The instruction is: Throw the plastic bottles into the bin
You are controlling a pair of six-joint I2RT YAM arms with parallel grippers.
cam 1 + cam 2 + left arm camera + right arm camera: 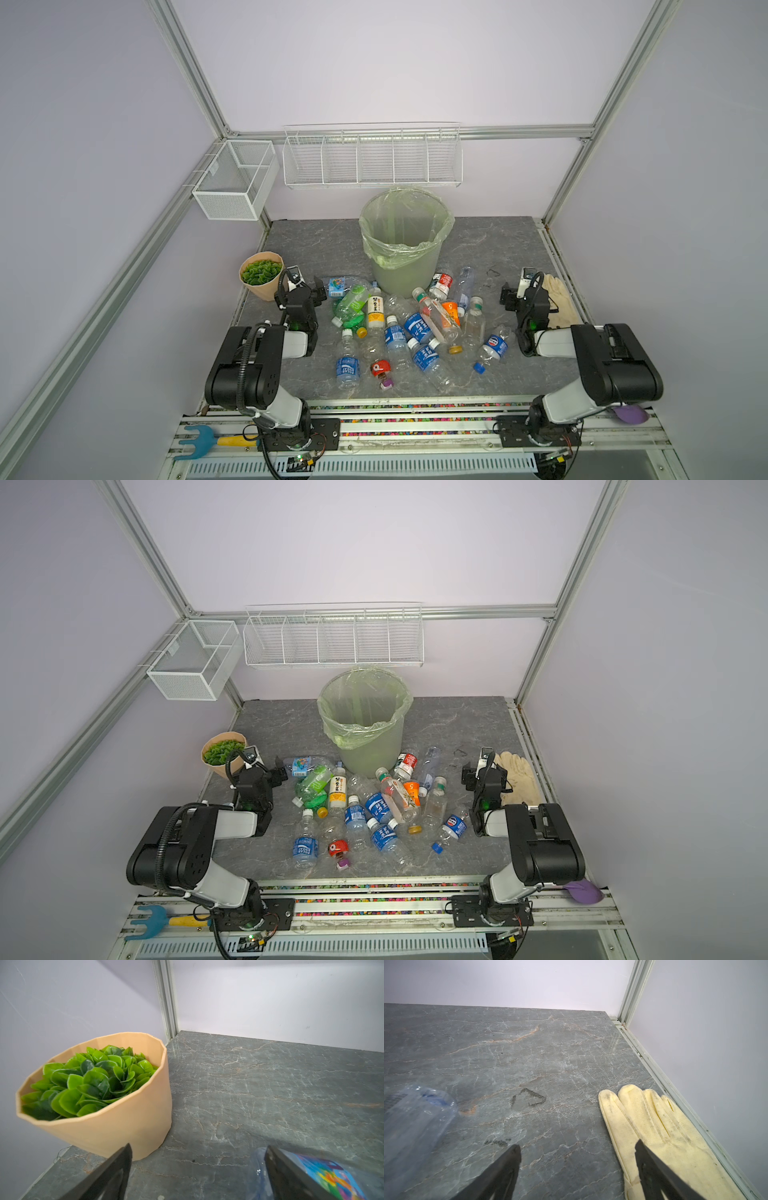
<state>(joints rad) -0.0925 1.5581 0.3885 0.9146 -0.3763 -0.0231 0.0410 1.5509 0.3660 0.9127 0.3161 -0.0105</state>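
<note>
Grey marbled tabletop (498,245) with bin (405,274) upright at the back, lined mouth open, likely to catch drops from above. Heaped in front of the bin, bottles (415,328), none seen inside. Flanking that heap either side of the bin, left gripper (318,291) and right gripper (508,297), jaws apart, empty, seemingly ready to pick.

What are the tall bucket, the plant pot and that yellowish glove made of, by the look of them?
The bin: probably plastic, translucent grey-green, since light shows through its wall; its liner bag is thin, glossy, crinkled film. The plant pot: matte tan, faceted, likely plastic, though that stays open. The glove: soft pale-yellow fabric, with stitched seams and dark smudges.
</note>
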